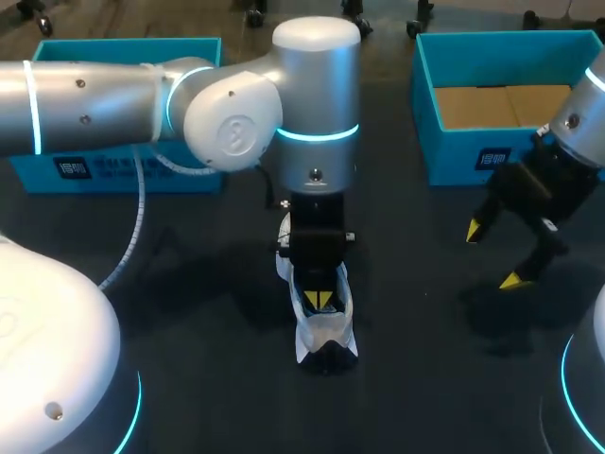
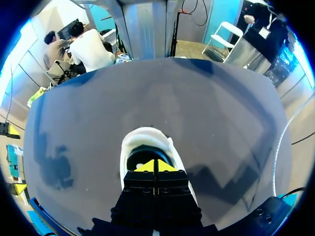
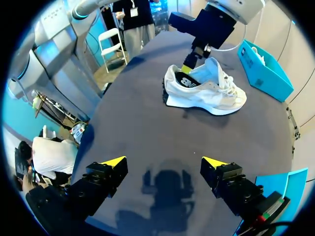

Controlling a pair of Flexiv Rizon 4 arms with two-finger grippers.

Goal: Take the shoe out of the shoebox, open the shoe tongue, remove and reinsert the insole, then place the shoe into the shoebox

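Observation:
A white sneaker (image 1: pixel 326 333) lies on the dark table near its middle, heel toward the front edge. My left gripper (image 1: pixel 319 300) hangs tilted over it, shut, its yellow tips inside the shoe's opening (image 2: pixel 142 135). Nothing shows between the fingers of the left gripper (image 2: pixel 155 166). The right wrist view shows the sneaker (image 3: pixel 206 93) side on, with the left gripper (image 3: pixel 189 63) dipping in behind its tongue. My right gripper (image 1: pixel 492 255) hovers open and empty at the right, well apart from the shoe; beneath the right gripper (image 3: pixel 164 162) is bare table.
An open teal shoebox (image 1: pixel 492 156) with a brown cardboard floor stands at the back right, just behind my right gripper. A second teal box (image 1: pixel 113 170) stands at the back left, partly hidden by my left arm. A white cable (image 1: pixel 142 208) hangs from that arm.

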